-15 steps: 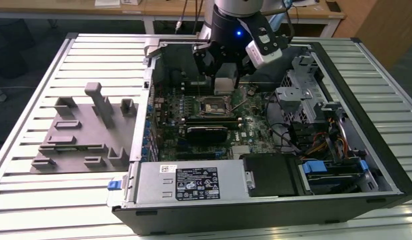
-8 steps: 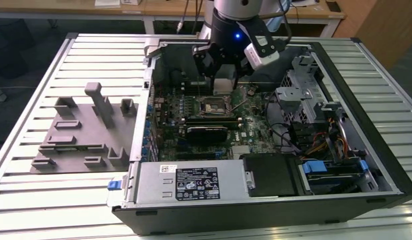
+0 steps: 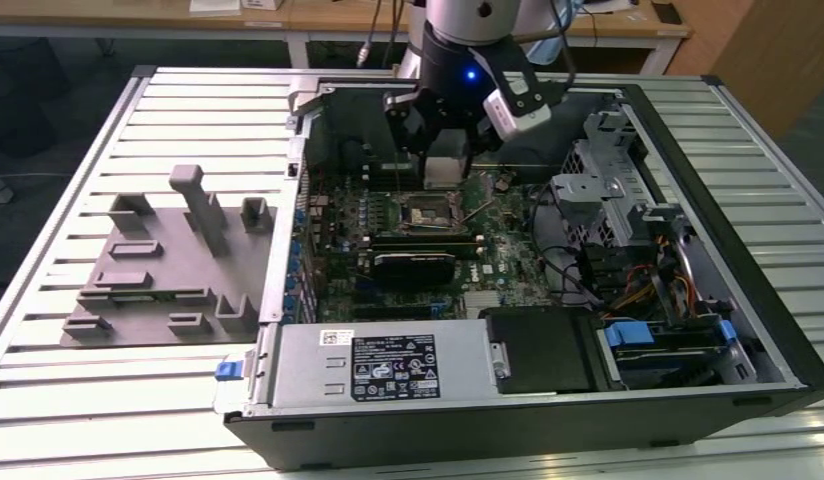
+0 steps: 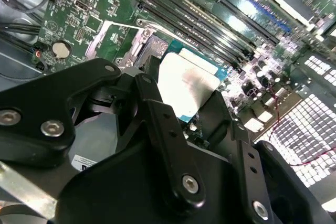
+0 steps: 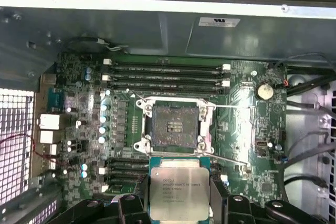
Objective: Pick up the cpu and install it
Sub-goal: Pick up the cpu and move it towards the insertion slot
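Black jointed metal gripper (image 4: 184, 100), bolt heads glinting, sits right in front of us in the second wrist view, and its fingers (image 5: 218, 198) are clamped on two opposite edges of the small flat square cpu (image 5: 178, 192). We've got the chip held above the board, just beside the socket and not in it. Its brushed silver lid carries several lines of fine engraved print and has a thin green rim.

Just past it we see the square dark socket (image 5: 176, 124) lying open, with its pin field bare, a bright metal frame around it and a thin wire lever (image 5: 236, 106) swung out. Beyond that run long black memory slots (image 5: 165, 74) with white clips, and a round silver coin battery (image 5: 264, 90) sits off to one side on the green motherboard (image 5: 84, 103). Farther back, a white printed sticker (image 5: 219, 22) sits on the grey steel case wall.

In the exterior view, the boxy grey power supply (image 3: 305, 365) with a black-and-white label (image 3: 395, 367) is nearest. Then comes the silver arm (image 3: 472, 25), reaching down into the case. A matte grey moulded tray (image 3: 159, 270) lies on the ribbed metal table (image 3: 65, 150) at the exterior view's left.
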Tool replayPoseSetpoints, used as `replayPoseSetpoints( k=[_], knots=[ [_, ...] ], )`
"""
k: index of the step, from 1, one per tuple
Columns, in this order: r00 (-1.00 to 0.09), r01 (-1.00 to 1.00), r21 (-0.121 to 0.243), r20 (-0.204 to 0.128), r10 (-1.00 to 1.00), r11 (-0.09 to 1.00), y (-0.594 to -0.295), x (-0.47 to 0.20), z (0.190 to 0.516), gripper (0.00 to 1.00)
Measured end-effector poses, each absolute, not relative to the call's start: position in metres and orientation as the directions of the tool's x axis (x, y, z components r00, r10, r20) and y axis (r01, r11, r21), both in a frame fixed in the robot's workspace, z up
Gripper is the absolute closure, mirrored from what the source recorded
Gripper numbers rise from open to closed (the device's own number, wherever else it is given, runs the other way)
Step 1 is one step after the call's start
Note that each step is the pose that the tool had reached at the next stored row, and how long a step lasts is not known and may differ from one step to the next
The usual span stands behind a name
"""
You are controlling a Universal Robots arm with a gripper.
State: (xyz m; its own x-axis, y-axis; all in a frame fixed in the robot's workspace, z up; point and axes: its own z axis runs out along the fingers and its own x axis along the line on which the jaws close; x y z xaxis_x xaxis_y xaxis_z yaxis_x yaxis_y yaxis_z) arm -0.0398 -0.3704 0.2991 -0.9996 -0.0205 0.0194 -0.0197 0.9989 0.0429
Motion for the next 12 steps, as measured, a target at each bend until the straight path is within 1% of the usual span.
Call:
replayPoseSetpoints(
  k=[12],
  knots=[
    [-1.0, -0.02, 0.042, 0.023, -0.021, 0.999, -0.356, -0.04, 0.283, 0.46]
  ],
)
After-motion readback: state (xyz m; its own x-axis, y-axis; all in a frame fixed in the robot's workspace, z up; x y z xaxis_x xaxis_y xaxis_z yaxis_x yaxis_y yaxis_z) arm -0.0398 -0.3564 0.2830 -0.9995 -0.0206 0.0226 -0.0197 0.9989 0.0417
